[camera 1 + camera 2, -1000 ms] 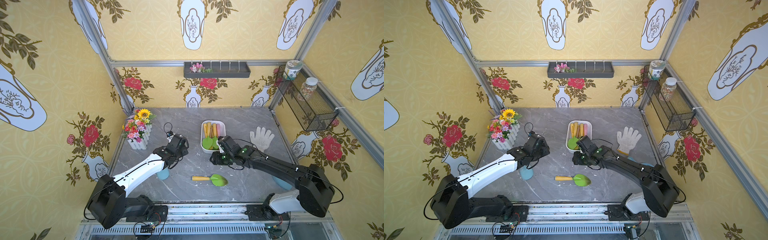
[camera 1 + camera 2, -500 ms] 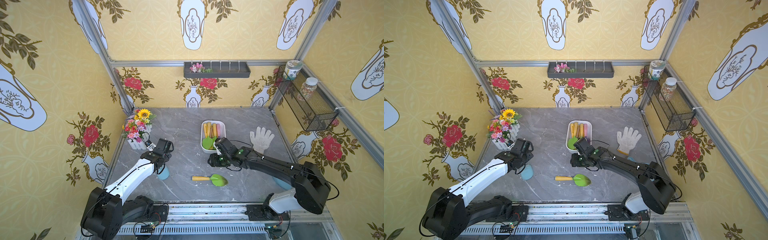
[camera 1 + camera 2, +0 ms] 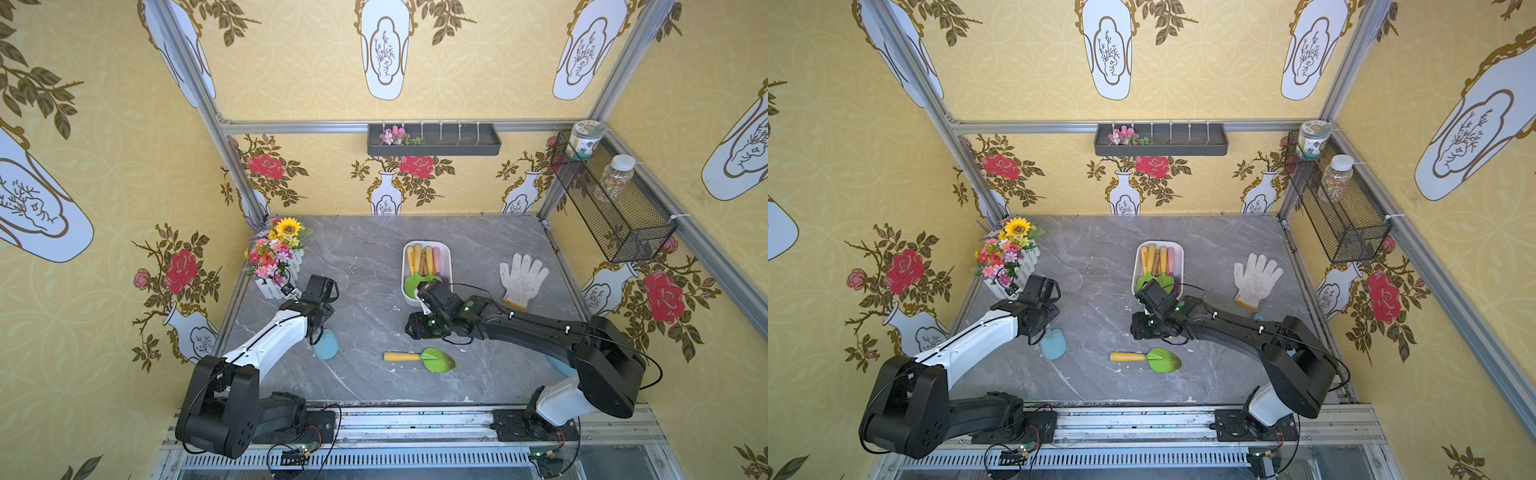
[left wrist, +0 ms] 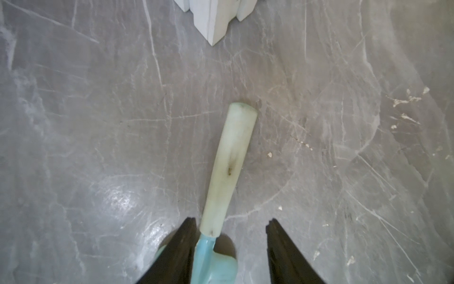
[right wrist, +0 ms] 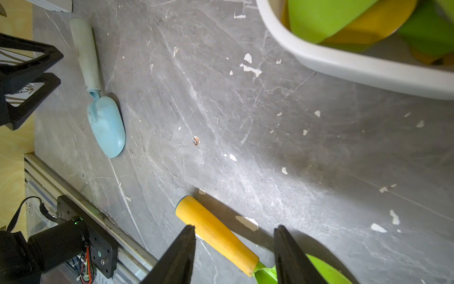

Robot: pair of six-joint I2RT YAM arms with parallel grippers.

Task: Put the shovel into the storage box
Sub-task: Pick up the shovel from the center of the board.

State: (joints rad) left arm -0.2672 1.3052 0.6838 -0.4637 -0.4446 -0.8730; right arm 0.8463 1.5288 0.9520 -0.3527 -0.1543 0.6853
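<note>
Left hand (image 4: 231, 221) has its jaws partly apart over the neck of the blue shovel (image 4: 229, 157). In the wrist view one finger is just beside the neck and the other is clear, so nothing is clamped. Right hand (image 5: 235, 227) is also partly open and empty, hovering with the yellow handle of the green shovel (image 5: 216, 233) showing between its jaws. On the grey table (image 3: 374, 257) the white box (image 3: 449, 266) sits mid-table holding several shovels. A glove (image 3: 523, 276) lies to its right, apart. Both loose shovels lie flat outside the box, the green one near the front edge and the blue one further left.
</note>
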